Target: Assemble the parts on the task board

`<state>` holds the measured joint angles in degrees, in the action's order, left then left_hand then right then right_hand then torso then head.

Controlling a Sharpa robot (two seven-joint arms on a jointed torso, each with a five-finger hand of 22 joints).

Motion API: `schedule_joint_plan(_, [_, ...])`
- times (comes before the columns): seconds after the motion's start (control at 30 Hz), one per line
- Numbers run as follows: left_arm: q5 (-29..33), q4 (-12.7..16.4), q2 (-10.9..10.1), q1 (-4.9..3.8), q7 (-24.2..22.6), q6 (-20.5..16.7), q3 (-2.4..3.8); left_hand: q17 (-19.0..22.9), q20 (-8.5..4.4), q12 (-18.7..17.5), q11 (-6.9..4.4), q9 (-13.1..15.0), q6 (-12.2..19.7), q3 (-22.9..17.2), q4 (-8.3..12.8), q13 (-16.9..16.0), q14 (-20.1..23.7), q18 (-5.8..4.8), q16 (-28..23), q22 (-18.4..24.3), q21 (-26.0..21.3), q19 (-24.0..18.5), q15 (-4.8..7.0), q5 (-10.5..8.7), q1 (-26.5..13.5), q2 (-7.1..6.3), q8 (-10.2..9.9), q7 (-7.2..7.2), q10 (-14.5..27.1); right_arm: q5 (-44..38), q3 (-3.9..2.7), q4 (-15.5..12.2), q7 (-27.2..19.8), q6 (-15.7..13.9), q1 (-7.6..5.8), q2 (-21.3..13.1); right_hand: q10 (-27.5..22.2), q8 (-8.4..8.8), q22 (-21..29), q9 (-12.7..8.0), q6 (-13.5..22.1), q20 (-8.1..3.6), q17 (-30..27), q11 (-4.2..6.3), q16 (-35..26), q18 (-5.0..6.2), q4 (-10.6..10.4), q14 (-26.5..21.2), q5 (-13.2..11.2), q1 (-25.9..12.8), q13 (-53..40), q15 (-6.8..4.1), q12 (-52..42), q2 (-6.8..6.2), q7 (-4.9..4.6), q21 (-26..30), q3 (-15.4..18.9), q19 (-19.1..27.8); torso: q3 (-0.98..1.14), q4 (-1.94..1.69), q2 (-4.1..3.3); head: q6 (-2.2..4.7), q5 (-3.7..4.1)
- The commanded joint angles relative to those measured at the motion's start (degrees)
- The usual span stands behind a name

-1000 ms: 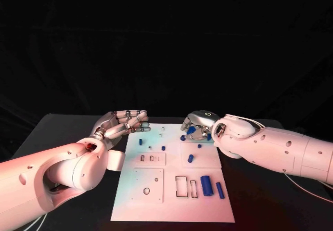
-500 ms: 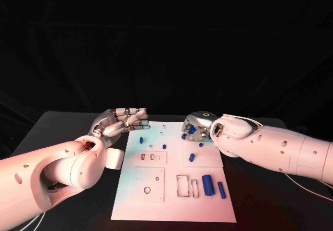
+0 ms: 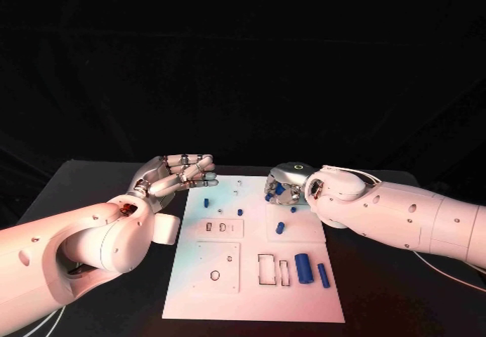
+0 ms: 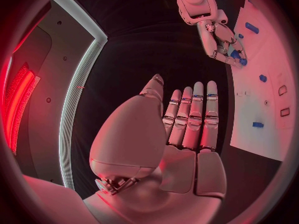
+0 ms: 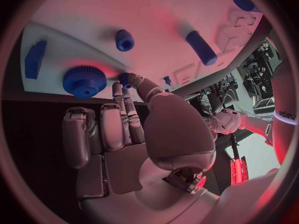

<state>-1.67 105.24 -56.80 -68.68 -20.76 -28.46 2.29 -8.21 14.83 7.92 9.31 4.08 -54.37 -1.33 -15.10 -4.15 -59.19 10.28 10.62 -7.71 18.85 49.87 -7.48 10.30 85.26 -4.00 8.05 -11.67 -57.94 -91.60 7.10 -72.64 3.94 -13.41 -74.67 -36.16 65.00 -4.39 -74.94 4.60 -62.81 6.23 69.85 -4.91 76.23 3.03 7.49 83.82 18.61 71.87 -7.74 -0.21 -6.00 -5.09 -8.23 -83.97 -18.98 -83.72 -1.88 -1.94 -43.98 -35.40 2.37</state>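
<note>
The right hand (image 3: 286, 185) pinched a small blue part (image 5: 126, 78) at the task board (image 3: 253, 295)'s far edge; seating it wanted a square, gentle press. The left hand (image 3: 180, 175) hovered empty, fingers straight.

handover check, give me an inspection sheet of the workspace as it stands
surface: black table, white task board in the middle
job's things: blue parts lie on the board; a blue gear near the right hand's fingertips
clutter: nothing seen
hands: left hand raised beside the board, holds nothing; right hand over the board's far edge, a fingertip at a small blue part, grip unclear
cables: white cable under the right arm
surroundings: black backdrop
</note>
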Motion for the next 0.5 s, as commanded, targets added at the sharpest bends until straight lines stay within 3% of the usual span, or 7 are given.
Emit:
schedule_joint_plan(0.03, [-0.3,0.13,0.01,-0.14,-0.04,1.04,0.06,-0.1,0.0,-0.36,0.3,-0.09,0.04,0.28,-0.08,0.06,0.34,0.31,-0.25,-0.01,0.3,0.43,-0.06,-0.32,0.59,0.02,-0.32,-0.44,0.15,-0.44,-0.02,0.08,0.19,1.37,0.02,0.11,0.41,-0.13,-5.24,0.09,-0.37,0.01,0.23,0.09,0.39,-0.88,0.01,3.19,-0.41,-0.1,-0.05,0.34,-0.32,-0.26,0.05,-0.45,-0.45,-0.54,-0.02,-0.07,-0.09,0.07,0.07])
schedule_joint_plan(0.2, [-0.3,0.08,0.02,-0.21,0.06,1.08,0.06,-0.09,-0.02,-0.49,0.36,-0.1,0.1,0.34,-0.07,0.08,0.43,0.31,-0.38,0.01,0.32,0.48,-0.11,-0.32,0.61,0.04,-0.41,-0.5,0.23,-0.13,-0.02,0.31,0.0,1.77,0.02,0.31,1.57,-0.56,-6.54,0.37,-1.5,-0.11,0.98,0.44,1.22,-1.12,-0.27,3.21,-0.65,0.5,-0.14,0.1,-0.69,0.51,0.39,-1.23,-1.42,-1.18,-0.06,-0.2,-0.13,0.08,0.17])
schedule_joint_plan(0.3, [-0.28,0.07,0.02,-0.24,0.14,1.09,0.06,-0.09,-0.02,-0.49,0.36,-0.1,0.1,0.34,-0.07,0.08,0.43,0.31,-0.38,0.01,0.32,0.48,-0.11,-0.32,0.61,0.04,-0.41,-0.5,0.23,-0.02,-0.02,0.45,-0.09,1.99,0.02,0.46,2.35,-1.05,-7.16,0.78,-2.69,-0.33,1.34,0.8,1.68,-1.23,-0.29,3.19,-2.26,1.32,-0.16,-0.19,-0.84,1.36,0.83,-1.6,-2.51,-1.46,-0.08,-0.19,-0.18,0.11,0.17])
schedule_joint_plan(0.5, [-0.21,0.03,0.03,-0.32,0.29,1.14,0.06,-0.09,-0.04,-0.57,0.4,-0.11,0.14,0.37,-0.07,0.09,0.48,0.31,-0.45,0.02,0.33,0.51,-0.14,-0.32,0.61,0.05,-0.47,-0.54,0.3,-0.07,-0.02,0.83,0.16,1.63,0.02,0.75,2.96,-1.13,-7.81,1.11,-3.22,-0.5,1.64,0.98,2.09,-1.35,-0.26,3.15,-2.82,1.85,-0.12,-0.33,-0.83,1.59,0.95,-1.97,-3.42,-1.74,-0.09,-0.2,-0.19,0.1,0.2])
